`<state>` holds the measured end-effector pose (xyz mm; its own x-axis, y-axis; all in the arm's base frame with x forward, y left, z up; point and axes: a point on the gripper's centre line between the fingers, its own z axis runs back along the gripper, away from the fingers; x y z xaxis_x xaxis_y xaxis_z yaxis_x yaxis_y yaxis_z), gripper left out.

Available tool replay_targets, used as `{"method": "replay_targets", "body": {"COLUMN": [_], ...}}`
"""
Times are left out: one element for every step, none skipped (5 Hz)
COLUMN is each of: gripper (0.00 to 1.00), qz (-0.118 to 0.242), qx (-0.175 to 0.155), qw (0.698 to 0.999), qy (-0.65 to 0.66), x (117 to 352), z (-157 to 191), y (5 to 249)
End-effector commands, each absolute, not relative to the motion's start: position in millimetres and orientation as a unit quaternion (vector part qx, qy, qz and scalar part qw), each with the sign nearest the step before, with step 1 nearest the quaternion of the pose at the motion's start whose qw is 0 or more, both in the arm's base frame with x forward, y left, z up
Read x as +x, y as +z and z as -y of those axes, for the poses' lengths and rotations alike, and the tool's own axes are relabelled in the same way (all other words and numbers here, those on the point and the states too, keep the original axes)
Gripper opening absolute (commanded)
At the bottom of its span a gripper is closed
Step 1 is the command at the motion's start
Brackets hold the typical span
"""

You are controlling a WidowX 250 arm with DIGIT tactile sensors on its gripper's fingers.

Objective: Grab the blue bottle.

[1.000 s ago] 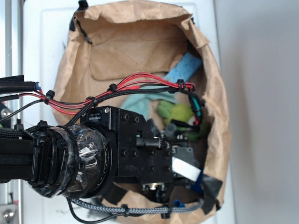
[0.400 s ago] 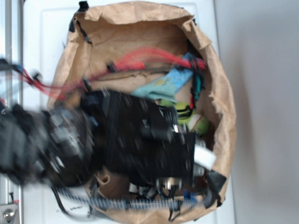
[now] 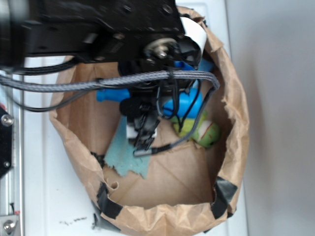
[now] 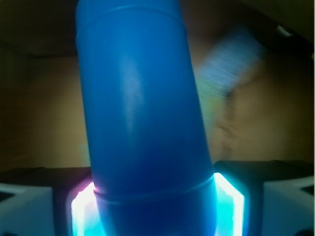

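Two pads of the end effector (image 4: pixel 152 206) clamp the blue bottle (image 4: pixel 140 123) on either side of its body. From the exterior view, that bottle (image 3: pixel 184 104) lies across the brown paper bag (image 3: pixel 231 147), above a green plush toy (image 3: pixel 204 132) and teal cloth (image 3: pixel 123 155).

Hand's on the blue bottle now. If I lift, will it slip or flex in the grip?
The blue bottle looks like rigid moulded plastic, so it probably won't flex. Its surface is glossy with a highlight, so it may be slippery. The wrist view shows the hand pinching the round body on both sides; it could pivot or slide if lifted fast. It likely rolls if dropped.
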<state>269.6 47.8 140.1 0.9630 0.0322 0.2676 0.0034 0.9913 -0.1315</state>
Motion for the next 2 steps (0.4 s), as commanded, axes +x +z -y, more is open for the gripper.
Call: {"method": "replay_targets", "body": {"gripper": [0.0,0.0], "qz": [0.199,0.212], "qx": [-0.05,-0.031], "qw": [0.979,0.977], "qy": [0.003,-0.005], "x": [253.0,255.6], "z": [-55.2,-43.6], "y": [184.5,179.9]}}
